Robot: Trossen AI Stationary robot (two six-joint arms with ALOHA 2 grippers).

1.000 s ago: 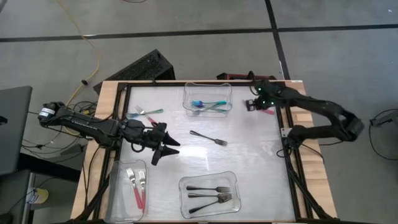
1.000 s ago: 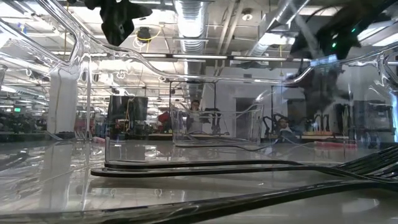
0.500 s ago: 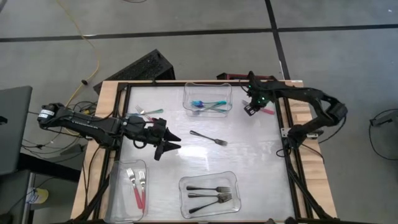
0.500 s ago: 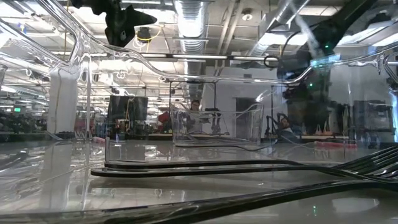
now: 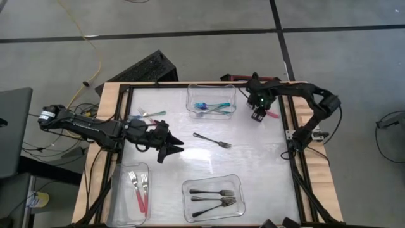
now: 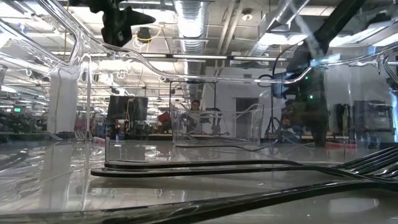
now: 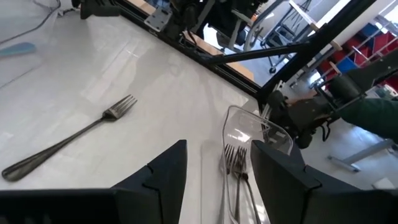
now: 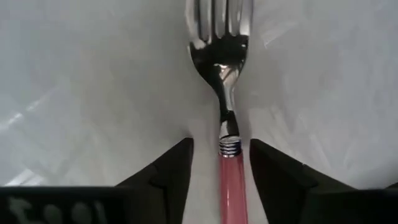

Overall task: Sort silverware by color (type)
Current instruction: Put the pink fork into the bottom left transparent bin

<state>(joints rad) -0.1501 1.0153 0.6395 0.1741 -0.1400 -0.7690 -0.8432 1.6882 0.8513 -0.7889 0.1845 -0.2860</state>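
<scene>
A pink-handled fork (image 8: 226, 112) lies flat on the table near its far right edge, also seen in the high view (image 5: 273, 115). My right gripper (image 8: 221, 168) points down over it, open, with one finger on each side of the handle and a gap on both sides. My left gripper (image 5: 171, 149) hovers open at the table's left middle, holding nothing. A dark fork (image 5: 212, 140) lies loose at mid-table, ahead of the left fingers (image 7: 68, 140). Two more forks (image 5: 149, 114) lie at the far left.
Three clear bins stand on the table. One at the far middle (image 5: 211, 92) holds teal forks, one at the near middle (image 5: 213, 182) holds dark forks, and one at the near left (image 5: 121, 202) holds red-handled forks. A black frame (image 5: 288, 136) runs along the table's edges.
My right arm has folded in closer to the table. Its gripper has shifted a little toward the near edge and now stands over the pink fork, which lies where it was.
</scene>
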